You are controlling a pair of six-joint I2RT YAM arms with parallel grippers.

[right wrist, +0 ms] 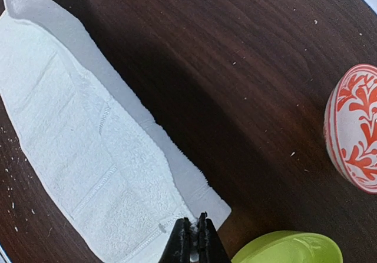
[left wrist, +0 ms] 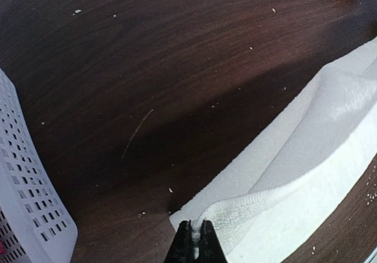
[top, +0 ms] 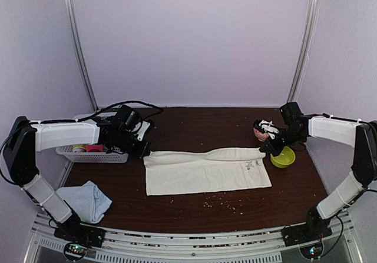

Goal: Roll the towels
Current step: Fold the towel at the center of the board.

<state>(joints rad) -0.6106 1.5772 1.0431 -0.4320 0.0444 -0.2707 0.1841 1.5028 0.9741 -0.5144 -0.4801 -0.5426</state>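
Your left end effector (left wrist: pixel 194 236) pinches one far corner of the cream towel (top: pixel 206 172), and your right end effector (right wrist: pixel 194 232) pinches the other.

**Q:** Identify the supporting surface.
**A:** Dark wood-grain table (top: pixel 194 122), with pale crumbs (top: pixel 218 201) scattered on it.
**Q:** List the items lying directly on it.
**A:** Cream-white towel (top: pixel 206 172): spread lengthwise from the left fingers (left wrist: pixel 184 244) to the right fingers (right wrist: pixel 182 240).
Pale blue towel (top: pixel 88 200): crumpled, well apart from the left fingers, toward the near edge.
White perforated basket (top: pixel 94 155): near the left fingers, on their left.
Lime-green bowl (top: pixel 283 157): just beside the right fingers.
Red-and-white patterned bowl (right wrist: pixel 356 136): near the right fingers.
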